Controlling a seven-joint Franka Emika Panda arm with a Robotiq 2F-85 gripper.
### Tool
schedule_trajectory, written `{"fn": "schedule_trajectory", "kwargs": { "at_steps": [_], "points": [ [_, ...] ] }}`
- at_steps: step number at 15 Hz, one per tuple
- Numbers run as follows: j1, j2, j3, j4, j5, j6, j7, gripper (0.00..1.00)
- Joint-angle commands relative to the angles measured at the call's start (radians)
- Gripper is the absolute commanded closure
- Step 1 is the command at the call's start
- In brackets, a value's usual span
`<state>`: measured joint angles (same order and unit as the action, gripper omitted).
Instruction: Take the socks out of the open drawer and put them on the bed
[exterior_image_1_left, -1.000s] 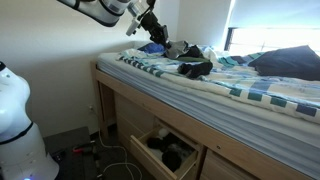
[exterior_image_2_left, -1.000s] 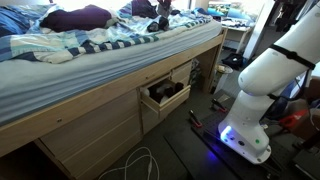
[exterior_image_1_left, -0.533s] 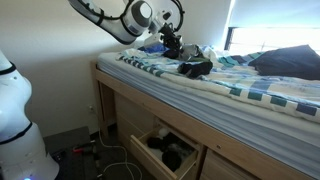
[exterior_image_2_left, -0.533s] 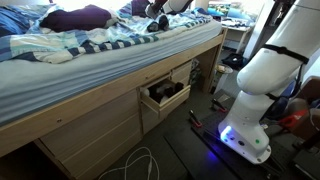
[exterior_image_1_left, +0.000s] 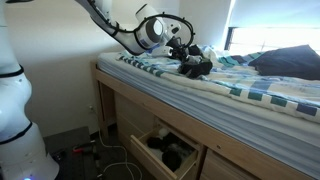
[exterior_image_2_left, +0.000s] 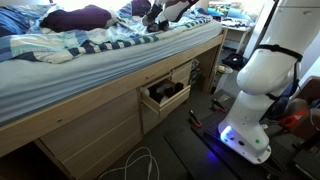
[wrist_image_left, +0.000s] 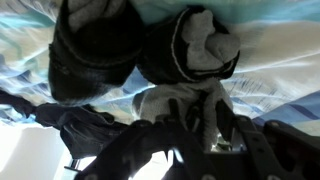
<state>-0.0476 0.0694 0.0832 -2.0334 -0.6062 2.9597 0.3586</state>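
Socks (exterior_image_1_left: 172, 155), dark ones, lie in the open drawer (exterior_image_1_left: 150, 143) beneath the bed frame, low and left in an exterior view. Up and to the right, your gripper (exterior_image_1_left: 186, 50) hangs just above a dark sock heap (exterior_image_1_left: 197, 68) on the striped bed (exterior_image_1_left: 260, 95). The wrist view is blurred, so you cannot tell whether the jaws are apart or together.

Dark socks (wrist_image_left: 98, 52) lie bunched on striped bedding (wrist_image_left: 282, 62) near the tool (wrist_image_left: 197, 110).

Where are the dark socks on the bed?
In an exterior view the dark socks lie on the striped bed cover near its front edge. They sit just below the robot's hand and higher than the open drawer.
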Motion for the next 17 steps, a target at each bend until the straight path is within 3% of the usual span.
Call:
{"fn": "schedule_trajectory", "kwargs": {
  "at_steps": [1,5,9,10,17],
  "points": [
    [0.007,-0.079,-0.013,-0.024,-0.078,-0.044,0.061,0.25],
    [-0.004,-0.204,-0.007,-0.079,-0.201,-0.109,0.181,0.00],
    [-0.010,-0.305,0.014,-0.143,-0.300,-0.199,0.266,0.00],
    [-0.001,-0.238,-0.002,-0.084,-0.255,-0.160,0.220,0.00],
    [0.001,-0.241,-0.002,-0.095,-0.259,-0.164,0.225,0.00]
  ]
}}
